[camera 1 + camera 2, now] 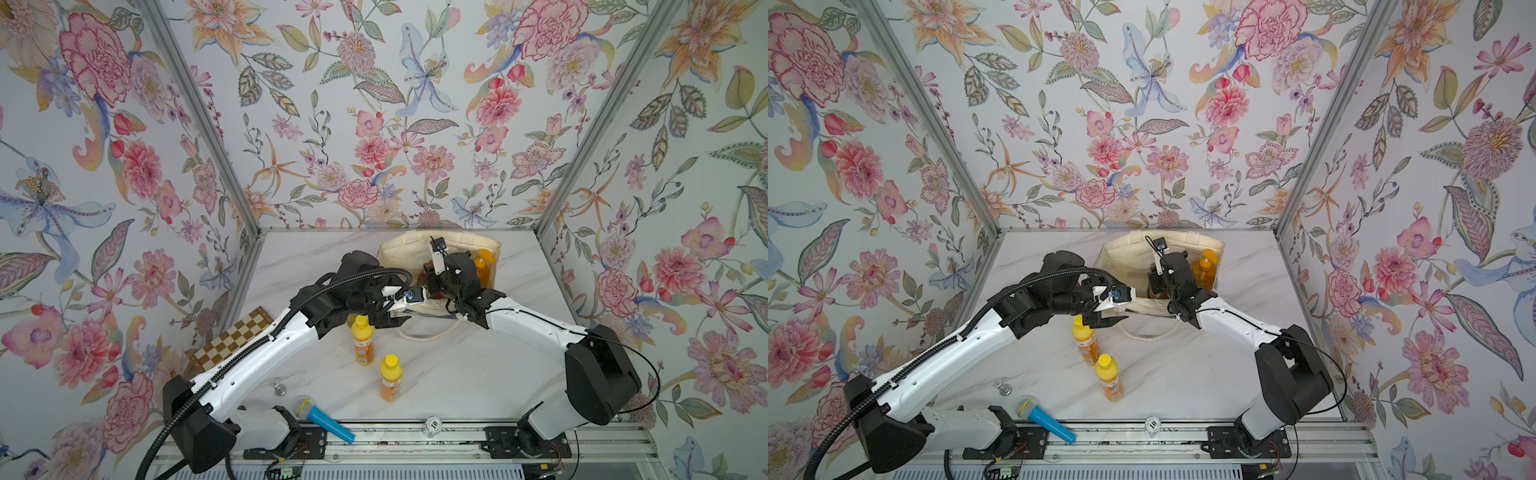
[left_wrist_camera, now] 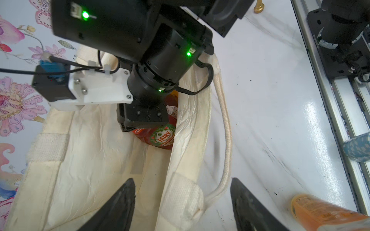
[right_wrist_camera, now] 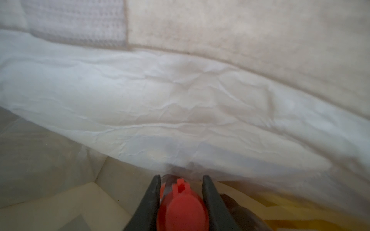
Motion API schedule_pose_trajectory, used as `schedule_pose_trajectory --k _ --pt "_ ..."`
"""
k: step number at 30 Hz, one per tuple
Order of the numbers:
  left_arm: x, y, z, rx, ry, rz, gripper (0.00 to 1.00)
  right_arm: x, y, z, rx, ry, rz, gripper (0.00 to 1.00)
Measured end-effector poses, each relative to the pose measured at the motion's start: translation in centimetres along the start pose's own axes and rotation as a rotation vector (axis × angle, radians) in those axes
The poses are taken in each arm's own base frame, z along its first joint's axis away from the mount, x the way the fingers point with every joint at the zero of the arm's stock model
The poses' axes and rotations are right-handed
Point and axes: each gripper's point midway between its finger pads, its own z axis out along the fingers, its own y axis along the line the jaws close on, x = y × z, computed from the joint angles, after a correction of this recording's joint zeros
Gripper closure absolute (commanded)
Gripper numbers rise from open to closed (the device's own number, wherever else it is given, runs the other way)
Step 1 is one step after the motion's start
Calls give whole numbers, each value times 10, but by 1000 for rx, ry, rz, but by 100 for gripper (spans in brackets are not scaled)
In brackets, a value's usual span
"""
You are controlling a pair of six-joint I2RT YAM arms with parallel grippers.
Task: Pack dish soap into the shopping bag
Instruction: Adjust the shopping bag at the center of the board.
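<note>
L gripper: jaws spread, empty, straddling the shopping bag near wall, by its rope handle. Just base-side of it, a yellow-capped bottle and a second yellow-capped bottle stand upright on the tabletop, apart from the bag. L arm is nearer and the long axes are vertical, so prob a side-on grab. Inside the bag, R gripper has jaws clenched on the red cap of the dark red bottle, roughly upright, w/ pump bottle beside. Glossy marble, likely slick; floral walls close on three sides.
</note>
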Motion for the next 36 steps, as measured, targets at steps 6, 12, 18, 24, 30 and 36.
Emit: schedule_pose_trajectory --k 6,12,18,24,30,36 --pt "19 -7 32 30 90 43 34 0 0 0 0 1 0 100" --pt "37 -7 52 32 171 66 47 -1 0 0 -2 2 0 100" --pt "35 -5 58 21 183 83 93 -1 1 0 -7 1 0 100" --pt "22 9 53 -40 151 95 100 -2 -1 1 -7 -4 3 100" --pt "8 19 41 -92 105 103 100 -5 0 1 -17 -18 7 100" --pt "4 21 31 -120 87 106 100 -2 4 2 -41 -14 8 100"
